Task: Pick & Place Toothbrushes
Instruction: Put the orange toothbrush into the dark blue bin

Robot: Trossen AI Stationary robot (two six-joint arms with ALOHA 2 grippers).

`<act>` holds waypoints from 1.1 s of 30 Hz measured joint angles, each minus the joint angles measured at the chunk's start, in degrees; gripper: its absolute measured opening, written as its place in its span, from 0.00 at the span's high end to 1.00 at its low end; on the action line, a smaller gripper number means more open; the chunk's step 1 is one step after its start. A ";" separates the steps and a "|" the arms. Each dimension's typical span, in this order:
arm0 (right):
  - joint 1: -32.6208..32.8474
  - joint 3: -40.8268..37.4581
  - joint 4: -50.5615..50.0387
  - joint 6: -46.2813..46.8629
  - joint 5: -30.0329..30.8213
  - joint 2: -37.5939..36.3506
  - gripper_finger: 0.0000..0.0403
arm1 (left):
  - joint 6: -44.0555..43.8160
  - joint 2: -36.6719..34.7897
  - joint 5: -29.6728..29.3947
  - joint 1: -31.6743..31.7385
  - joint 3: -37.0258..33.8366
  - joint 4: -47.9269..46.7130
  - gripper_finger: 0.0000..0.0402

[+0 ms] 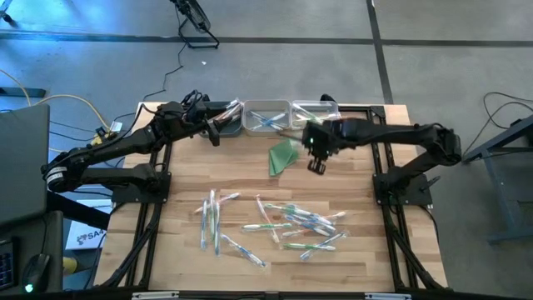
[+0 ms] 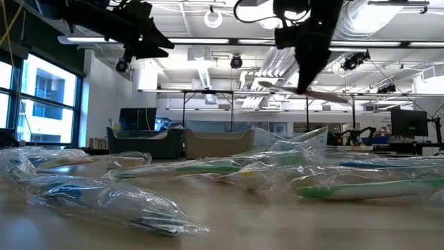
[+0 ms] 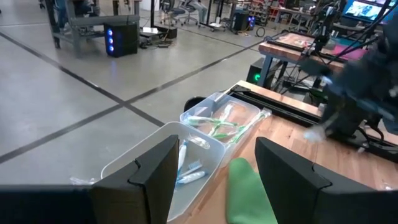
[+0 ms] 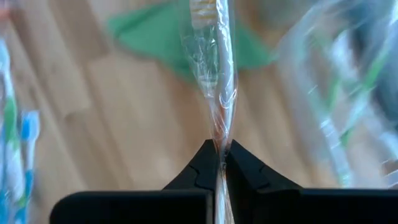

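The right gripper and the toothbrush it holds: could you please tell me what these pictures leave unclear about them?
- Right wrist view: the wrapped toothbrush in the shut right gripper runs off the picture's edge, so its head is cut off.
- High view: the toothbrush is only a thin stick beside the gripper.
- Low view: the gripper shows as a dark silhouette against the ceiling lights.

The right gripper pinches a wrapped toothbrush with orange bristles between closed fingertips above the wooden desk. A green cloth lies beyond it; more wrapped toothbrushes lie off to one side.
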 joint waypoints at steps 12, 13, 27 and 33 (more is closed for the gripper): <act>-13.89 5.05 20.26 -14.71 -10.00 -0.04 0.98 | -1.93 1.63 0.05 0.00 0.00 0.19 0.48; -15.11 5.05 22.42 -14.94 -12.42 -0.04 0.98 | -2.47 2.08 0.34 0.00 0.00 0.58 0.48; -23.24 5.05 40.58 -15.96 -28.23 0.57 0.98 | -4.42 17.97 8.10 0.08 1.49 29.39 0.48; -23.27 5.05 44.77 -15.87 -29.00 1.32 0.98 | -4.52 24.55 9.24 1.70 7.91 29.45 0.48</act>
